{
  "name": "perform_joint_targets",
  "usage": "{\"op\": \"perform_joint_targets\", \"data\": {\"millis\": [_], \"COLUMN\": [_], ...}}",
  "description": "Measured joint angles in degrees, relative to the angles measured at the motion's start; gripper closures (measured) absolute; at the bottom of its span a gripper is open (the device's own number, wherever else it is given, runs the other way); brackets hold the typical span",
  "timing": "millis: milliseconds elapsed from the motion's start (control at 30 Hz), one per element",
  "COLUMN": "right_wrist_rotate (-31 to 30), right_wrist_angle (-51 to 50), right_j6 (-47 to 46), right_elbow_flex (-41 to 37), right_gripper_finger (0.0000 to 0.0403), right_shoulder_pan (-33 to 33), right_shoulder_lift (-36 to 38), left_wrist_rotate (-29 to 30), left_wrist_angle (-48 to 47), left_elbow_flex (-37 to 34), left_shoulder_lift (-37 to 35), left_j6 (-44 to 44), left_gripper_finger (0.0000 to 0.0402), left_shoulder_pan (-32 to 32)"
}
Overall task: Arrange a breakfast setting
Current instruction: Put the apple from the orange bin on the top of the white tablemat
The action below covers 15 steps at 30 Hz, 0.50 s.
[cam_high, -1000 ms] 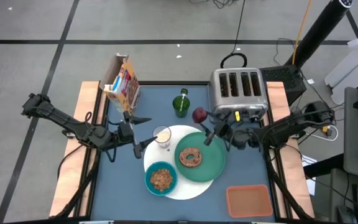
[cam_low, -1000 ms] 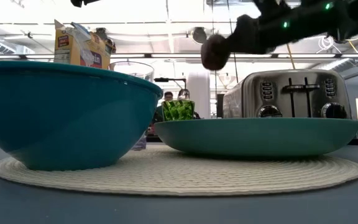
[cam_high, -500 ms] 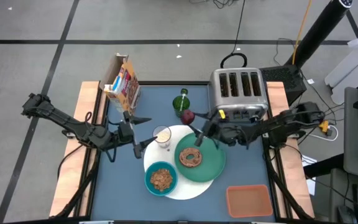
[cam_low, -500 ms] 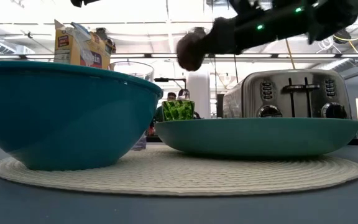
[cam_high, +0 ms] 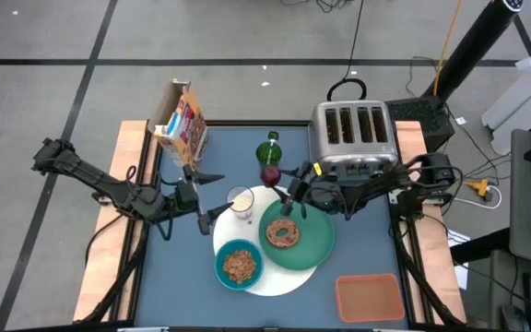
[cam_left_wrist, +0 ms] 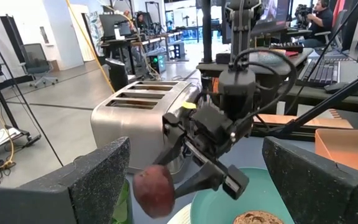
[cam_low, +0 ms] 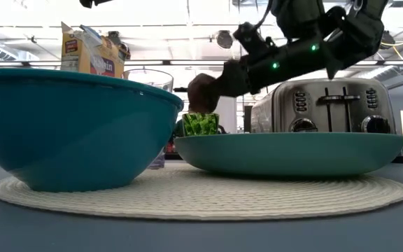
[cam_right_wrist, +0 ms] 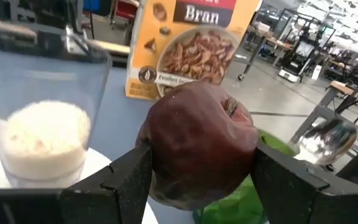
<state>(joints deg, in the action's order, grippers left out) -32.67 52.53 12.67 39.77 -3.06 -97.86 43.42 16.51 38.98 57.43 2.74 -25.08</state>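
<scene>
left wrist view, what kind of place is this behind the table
Most likely an open lab or office workspace: desks with monitors, an office chair on a bare concrete floor, and a keyboard on a nearby desk.

Milk glass (cam_high: 241,202), green bottle (cam_high: 267,153) and toaster (cam_high: 353,135) crowding the placemat's (cam_high: 275,277) far edge

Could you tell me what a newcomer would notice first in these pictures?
Probably the right gripper holding a dark-red apple in the air, between the green bottle and the milk glass. Next, the green plate with a bagel and the teal bowl of cereal, both on the round white placemat.
</scene>
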Motion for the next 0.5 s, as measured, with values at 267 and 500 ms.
{"op": "perform_joint_targets", "data": {"millis": [267, 500], "right_wrist_rotate": [0.0, 0.0], "right_wrist_angle": [-0.1, 0.4], "right_j6": [0.0, 0.2], "right_elbow_flex": [0.0, 0.0], "right_gripper_finger": [0.0165, 0.0165], "right_shoulder_pan": [0.0, 0.1], "right_shoulder_lift": [-3.9, -5.0], "left_wrist_rotate": [0.0, 0.0], "left_wrist_angle": [0.0, 0.0], "left_elbow_flex": [0.0, 0.0], "left_shoulder_lift": [0.0, 0.0], "left_j6": [-0.3, -0.3], "left_gripper_finger": [0.003, 0.003], "left_shoulder_pan": [0.0, 0.0]}}
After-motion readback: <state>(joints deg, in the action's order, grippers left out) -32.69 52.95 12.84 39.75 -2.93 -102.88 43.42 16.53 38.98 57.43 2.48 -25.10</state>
